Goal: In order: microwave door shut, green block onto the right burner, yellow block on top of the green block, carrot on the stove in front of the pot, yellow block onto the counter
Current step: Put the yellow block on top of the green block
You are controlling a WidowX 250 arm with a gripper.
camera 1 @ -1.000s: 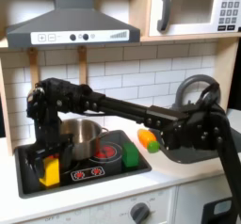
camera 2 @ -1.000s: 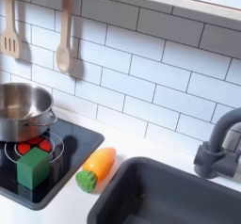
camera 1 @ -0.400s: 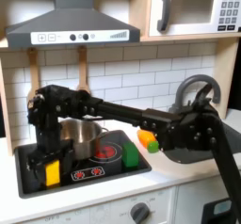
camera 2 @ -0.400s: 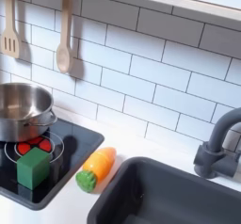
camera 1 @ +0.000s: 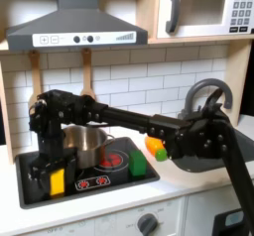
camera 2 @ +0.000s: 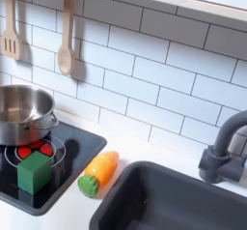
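Over the stove's point(camera 1: 30, 192) left edge, hand point(camera 1: 56, 173) clamped on upright yellow block point(camera 1: 57, 181).

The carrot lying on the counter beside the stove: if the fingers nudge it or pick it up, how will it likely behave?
The carrot looks like a rigid toy, so it probably stays stiff rather than bending. Its rounded, tapered body lies on its side on the counter, so a sideways push may roll it, likely in a curve. The smooth, glossy surface might slip unless gripped across its thicker middle.
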